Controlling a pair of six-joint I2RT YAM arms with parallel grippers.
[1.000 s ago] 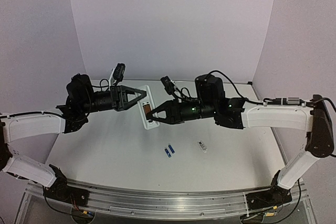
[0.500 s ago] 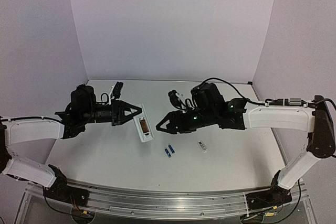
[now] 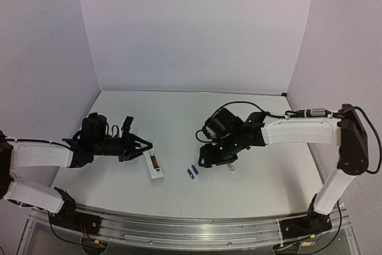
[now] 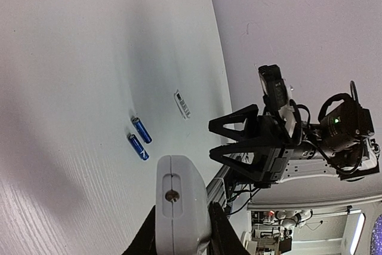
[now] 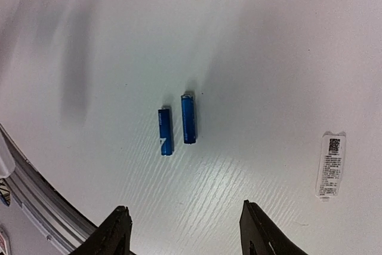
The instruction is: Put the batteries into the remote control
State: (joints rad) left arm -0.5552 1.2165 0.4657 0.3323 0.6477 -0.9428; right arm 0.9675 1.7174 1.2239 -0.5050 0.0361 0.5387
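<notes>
The white remote control (image 3: 154,165) is low over the table at front left, its end (image 4: 179,198) clamped in my left gripper (image 3: 145,154), which is shut on it; I cannot tell if it touches the table. Its fingers (image 4: 222,234) press both sides. Two blue batteries (image 3: 192,171) lie side by side on the table right of the remote, also visible as a pair (image 5: 165,131) (image 5: 188,119). Just above and right of them hovers my right gripper (image 3: 206,158), its midpoint (image 5: 185,210) a little short of the batteries, open with nothing between its fingers.
A small white cover piece with a label (image 3: 230,167) (image 5: 330,165) lies right of the batteries. The metal rail (image 3: 191,228) runs along the table's near edge. White walls enclose the back and sides.
The right gripper let go of the remote, opened, and dropped rightward over the batteries. The left arm carried the remote down and toward the front of the table.
</notes>
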